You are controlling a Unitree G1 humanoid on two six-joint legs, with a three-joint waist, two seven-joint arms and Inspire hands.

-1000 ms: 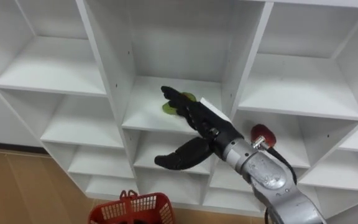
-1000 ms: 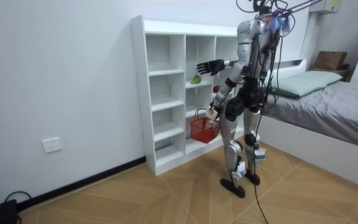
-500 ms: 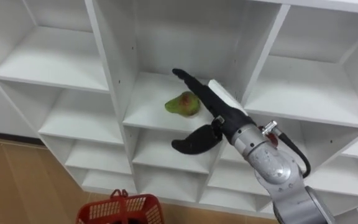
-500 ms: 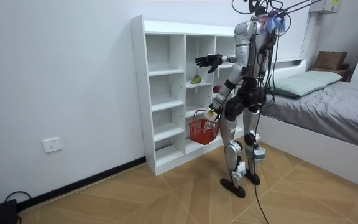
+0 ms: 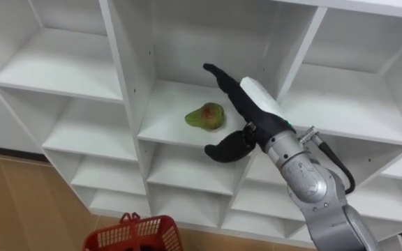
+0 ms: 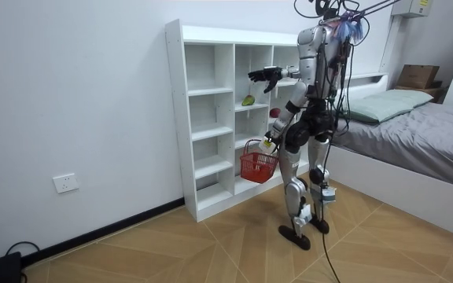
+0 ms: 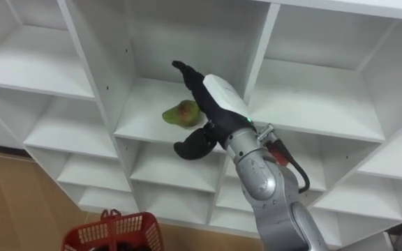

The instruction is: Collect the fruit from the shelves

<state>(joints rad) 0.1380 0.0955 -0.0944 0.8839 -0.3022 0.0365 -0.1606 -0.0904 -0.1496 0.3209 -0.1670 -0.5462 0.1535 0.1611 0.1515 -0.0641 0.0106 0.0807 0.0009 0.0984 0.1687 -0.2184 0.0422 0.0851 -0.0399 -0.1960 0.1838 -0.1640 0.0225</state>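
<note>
A green fruit with a red blush [image 5: 206, 116] [image 7: 182, 113] lies on a middle shelf of the white closet [image 5: 128, 84]. My right hand [image 5: 246, 106] [image 7: 211, 103] reaches into that compartment, open. Its fingers stretch above and just right of the fruit, and the thumb hangs below the shelf's front edge. It does not touch the fruit. In the room view I stand facing the closet [image 6: 203, 118], right hand [image 6: 264, 75] raised to the fruit [image 6: 248, 100]. My left hand [image 6: 269, 141] hangs low, holding the red basket [image 6: 258, 163] by its handle.
The red basket [image 5: 135, 233] shows at the bottom, in front of the lower shelves. The surrounding compartments hold nothing but a red fruit at the lower right, behind my arm. A bed [image 6: 415, 134] stands behind me at the room view's right, with a cardboard box [image 6: 419, 76] beyond it.
My right hand has risen and gone deeper into the compartment, moving off the fruit to its right, so the fruit now shows whole. The eye view has shifted a little.
</note>
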